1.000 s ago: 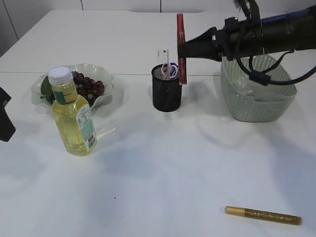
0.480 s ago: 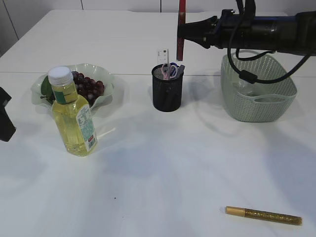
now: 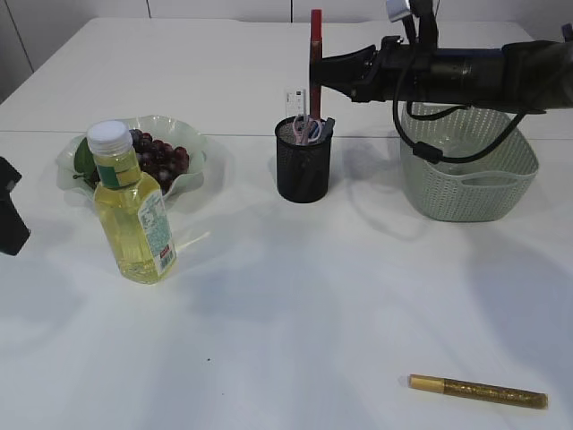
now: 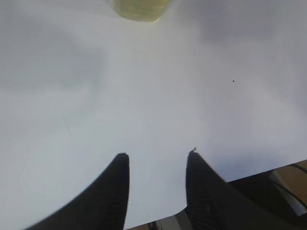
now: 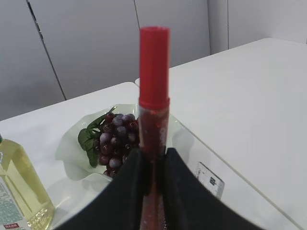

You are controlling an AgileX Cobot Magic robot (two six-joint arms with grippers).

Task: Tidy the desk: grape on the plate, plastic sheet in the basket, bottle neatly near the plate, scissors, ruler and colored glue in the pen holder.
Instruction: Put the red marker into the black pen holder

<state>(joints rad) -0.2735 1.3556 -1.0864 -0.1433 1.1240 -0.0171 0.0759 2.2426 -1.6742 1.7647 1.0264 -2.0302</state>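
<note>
My right gripper [image 3: 324, 73] is shut on a red colored glue stick [image 3: 315, 40], held upright above the black mesh pen holder [image 3: 303, 170]. The right wrist view shows the glue [image 5: 154, 86] clamped between the fingers of that gripper [image 5: 152, 154]. Scissors [image 3: 308, 128] and a ruler [image 3: 295, 100] stand in the holder. Grapes [image 3: 161, 156] lie on the pale green plate [image 3: 190, 143]. The bottle [image 3: 132, 210] of yellow liquid stands upright in front of the plate. My left gripper [image 4: 158, 154] hangs open over bare table. I cannot make out the plastic sheet.
A grey-green basket [image 3: 466, 175] stands right of the pen holder, under my right arm. A gold glitter glue pen [image 3: 477, 391] lies at the front right near the table edge. The bottle's base [image 4: 141, 8] shows at the top of the left wrist view.
My right gripper has shifted the red glue stick a little left, over the pen holder. The left arm has not moved.
</note>
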